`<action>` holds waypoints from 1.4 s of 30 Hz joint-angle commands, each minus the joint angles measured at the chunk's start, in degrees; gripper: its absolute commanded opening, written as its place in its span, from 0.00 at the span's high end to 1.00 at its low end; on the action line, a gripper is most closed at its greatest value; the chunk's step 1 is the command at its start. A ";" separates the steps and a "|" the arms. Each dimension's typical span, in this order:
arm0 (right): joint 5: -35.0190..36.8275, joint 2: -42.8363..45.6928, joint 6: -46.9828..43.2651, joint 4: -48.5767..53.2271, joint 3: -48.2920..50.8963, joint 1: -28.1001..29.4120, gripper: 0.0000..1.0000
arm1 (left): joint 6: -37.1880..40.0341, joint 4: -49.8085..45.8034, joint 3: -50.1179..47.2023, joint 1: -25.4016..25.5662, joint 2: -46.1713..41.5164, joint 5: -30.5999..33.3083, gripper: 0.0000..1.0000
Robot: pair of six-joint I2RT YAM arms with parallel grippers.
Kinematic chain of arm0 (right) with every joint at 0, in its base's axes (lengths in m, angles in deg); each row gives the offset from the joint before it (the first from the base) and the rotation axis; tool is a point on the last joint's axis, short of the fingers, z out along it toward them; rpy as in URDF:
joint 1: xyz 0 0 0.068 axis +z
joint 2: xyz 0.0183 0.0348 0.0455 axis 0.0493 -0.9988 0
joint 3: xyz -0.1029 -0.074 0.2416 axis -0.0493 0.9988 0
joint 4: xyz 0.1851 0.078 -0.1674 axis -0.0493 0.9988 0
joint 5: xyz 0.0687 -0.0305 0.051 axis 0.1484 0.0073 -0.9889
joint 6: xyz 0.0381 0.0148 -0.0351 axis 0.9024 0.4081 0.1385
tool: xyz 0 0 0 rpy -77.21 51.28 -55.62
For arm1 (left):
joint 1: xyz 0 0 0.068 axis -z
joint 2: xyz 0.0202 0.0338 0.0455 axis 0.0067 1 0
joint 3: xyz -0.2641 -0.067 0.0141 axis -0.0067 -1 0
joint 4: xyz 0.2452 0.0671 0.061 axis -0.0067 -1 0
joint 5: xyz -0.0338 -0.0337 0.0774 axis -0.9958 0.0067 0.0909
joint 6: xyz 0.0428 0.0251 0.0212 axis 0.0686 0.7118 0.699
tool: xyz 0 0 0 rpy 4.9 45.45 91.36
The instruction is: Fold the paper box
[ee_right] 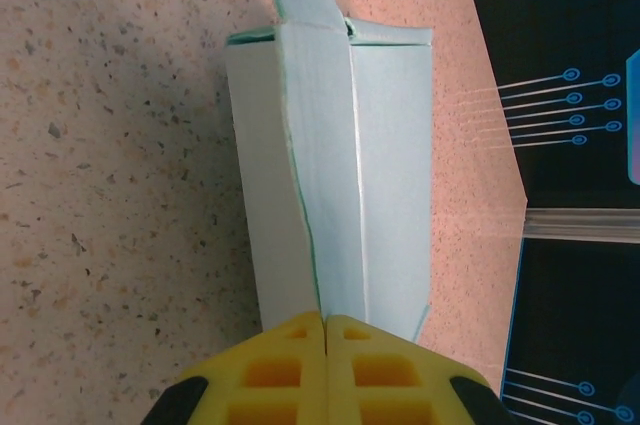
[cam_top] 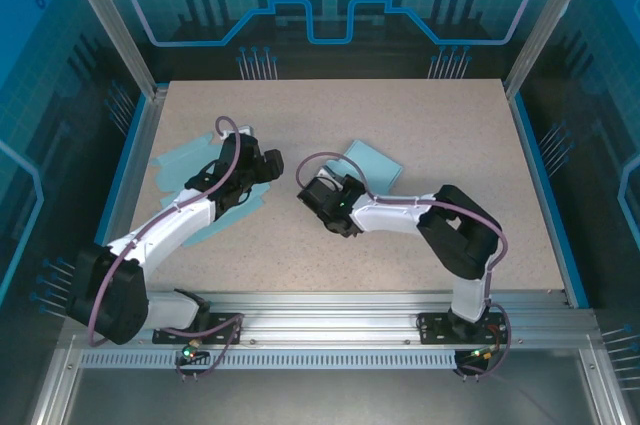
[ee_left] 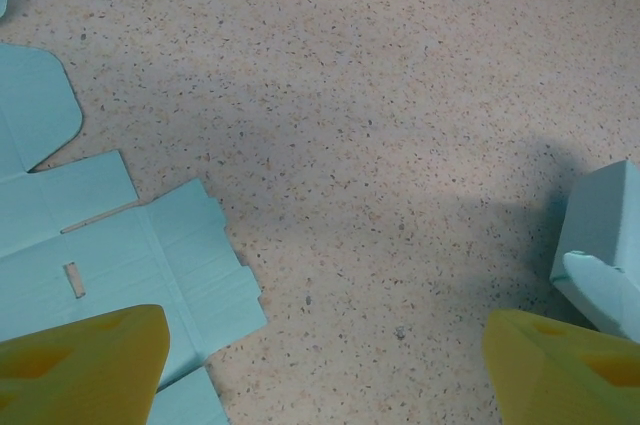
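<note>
Right claw [ee_right: 327, 330] pinched on paper box [ee_right: 385, 175], left claw [ee_left: 325, 350] spread above table [ee_left: 380, 125]

Pale blue paper box [ee_right: 340, 185], partly folded; unfolded flat blank [ee_left: 130, 255] well apart

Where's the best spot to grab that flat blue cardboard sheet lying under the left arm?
Probably its edge flap jutting onto the bare table, approached from that open side. The flat sheet lies flush, so only an edge can be pinched.
</note>
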 commanded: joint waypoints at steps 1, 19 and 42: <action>-3.68 5.04 -1.33 4.43 -2.56 -0.32 1.00 | 1.59 -0.58 0.33 -0.74 -1.60 1.37 0.17; -37.59 13.13 -1.78 35.98 -18.56 -2.45 1.00 | 3.16 -2.11 0.71 -0.76 -4.91 -3.75 0.17; -52.35 1.29 -7.46 39.17 -28.85 -9.45 0.78 | 28.86 13.41 -6.83 -4.27 -2.37 -44.12 0.24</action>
